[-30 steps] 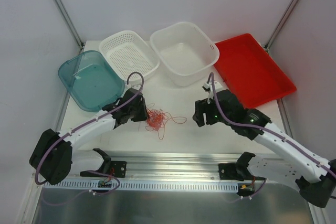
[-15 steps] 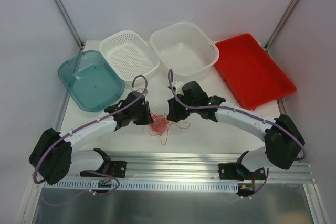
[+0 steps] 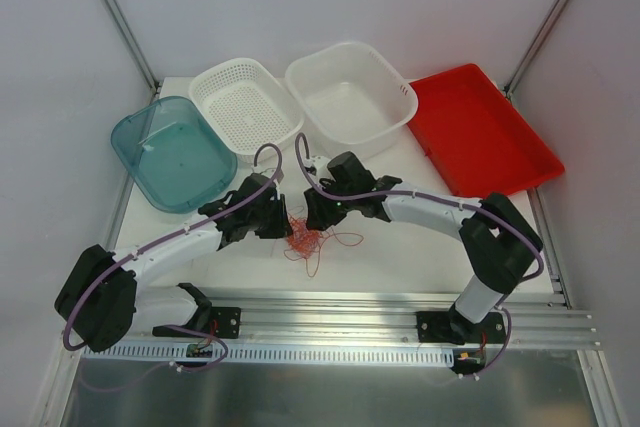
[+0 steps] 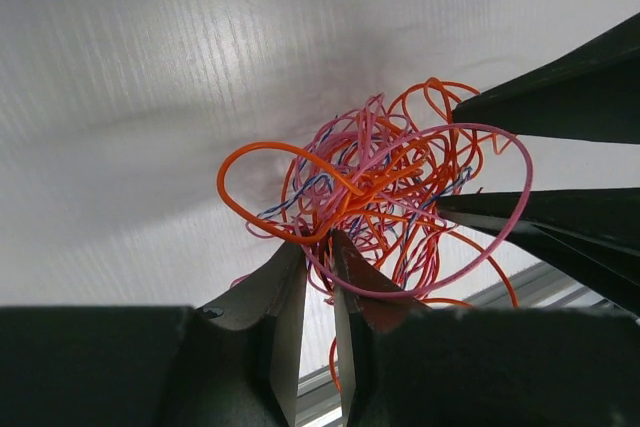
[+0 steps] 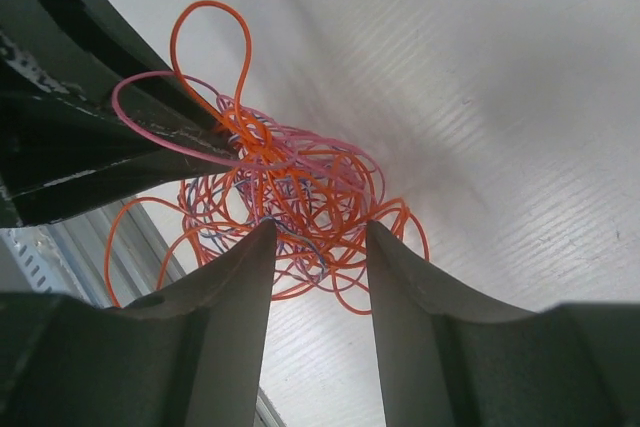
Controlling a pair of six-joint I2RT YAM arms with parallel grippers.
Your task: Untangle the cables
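Overhead first: both arms reach in toward the middle of the tabletop and meet nose to nose over the cables, a small red-orange clump with loose loops trailing toward the near edge. The left arm stretches low and long from its base, and the left pincer is at the clump's left side. The right arm bends sharply at the elbow and sweeps back across, its right pincer at the clump's upper right. Along the far edge sit a teal tub, a white basket, a white tub and a red tray.

Now the left wrist camera, and here is what the overhead hides: the cables are a mix of orange, pink and a few bluish strands. The left pincer is down to a narrow slit, strands caught between its tips. The right pincer pokes in from the right, one big pink loop crossing in front of it.

Right wrist camera: the right pincer stands partly apart, straddling the near side of the cables, with strands in the gap. Whether it presses them I cannot tell. The left pincer comes in from the left, tips together in the tangle.
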